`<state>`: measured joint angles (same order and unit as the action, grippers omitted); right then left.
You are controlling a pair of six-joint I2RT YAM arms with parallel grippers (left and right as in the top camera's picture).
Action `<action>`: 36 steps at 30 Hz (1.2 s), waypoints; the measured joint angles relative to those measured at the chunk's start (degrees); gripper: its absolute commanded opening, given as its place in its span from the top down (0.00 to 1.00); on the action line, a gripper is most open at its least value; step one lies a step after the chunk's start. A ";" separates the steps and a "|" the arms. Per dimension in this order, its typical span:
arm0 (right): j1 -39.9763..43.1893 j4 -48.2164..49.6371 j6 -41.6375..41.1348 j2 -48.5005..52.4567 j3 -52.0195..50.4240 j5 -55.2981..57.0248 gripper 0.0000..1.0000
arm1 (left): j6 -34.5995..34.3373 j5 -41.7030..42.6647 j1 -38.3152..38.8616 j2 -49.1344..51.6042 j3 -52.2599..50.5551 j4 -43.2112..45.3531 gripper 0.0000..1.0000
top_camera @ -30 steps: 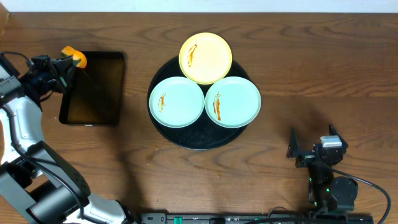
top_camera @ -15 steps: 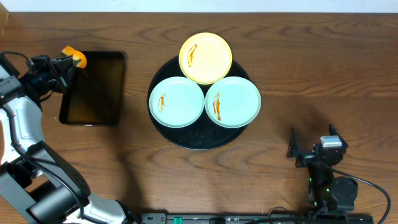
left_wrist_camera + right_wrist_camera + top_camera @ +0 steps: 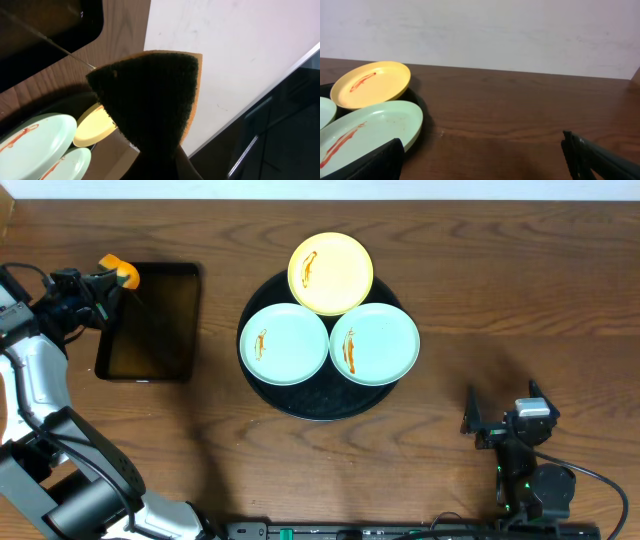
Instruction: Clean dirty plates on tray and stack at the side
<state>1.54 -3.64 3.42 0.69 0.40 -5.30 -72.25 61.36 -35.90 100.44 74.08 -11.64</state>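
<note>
A large round black tray (image 3: pixel 320 408) sits mid-way across the wooden worktop (image 3: pixel 500 300). On it, a small pale yellow round plate (image 3: pixel 331 273) lies at the back, one pale mint-green round plate (image 3: pixel 284 344) front left, a second mint-green plate (image 3: pixel 374 343) front right. A rectangular black tray (image 3: pixel 150 320) lies left of them.

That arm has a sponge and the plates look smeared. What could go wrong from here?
The yellow plate overhangs the black tray's rim, so a wipe by the sponge in the left gripper might tip or slide it. The two mint plates sit close together, so scrubbing one may nudge the other. The right gripper is open and far off, so nothing steadies them.
</note>
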 measured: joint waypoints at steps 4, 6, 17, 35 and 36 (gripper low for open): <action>0.00 0.00 0.00 0.00 0.00 0.00 0.01 | 0.00 0.00 0.00 0.00 0.00 -0.02 0.92; 0.00 0.00 0.00 0.00 0.00 0.00 0.01 | 0.00 0.00 0.00 0.00 0.00 0.00 0.92; 0.00 0.00 0.02 0.00 0.00 0.00 0.01 | 6.01 -2.12 0.00 -0.02 0.22 -4.48 0.92; 0.00 0.00 0.00 0.00 0.00 0.00 0.01 | 8.70 -4.15 0.00 0.66 0.44 -7.13 0.93; 0.00 0.00 0.02 0.00 0.00 0.00 0.01 | 7.69 -2.49 0.00 0.66 0.46 -6.16 0.93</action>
<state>1.54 -3.64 3.44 0.69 0.40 -5.30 -64.55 58.87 -35.90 101.10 74.54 -17.80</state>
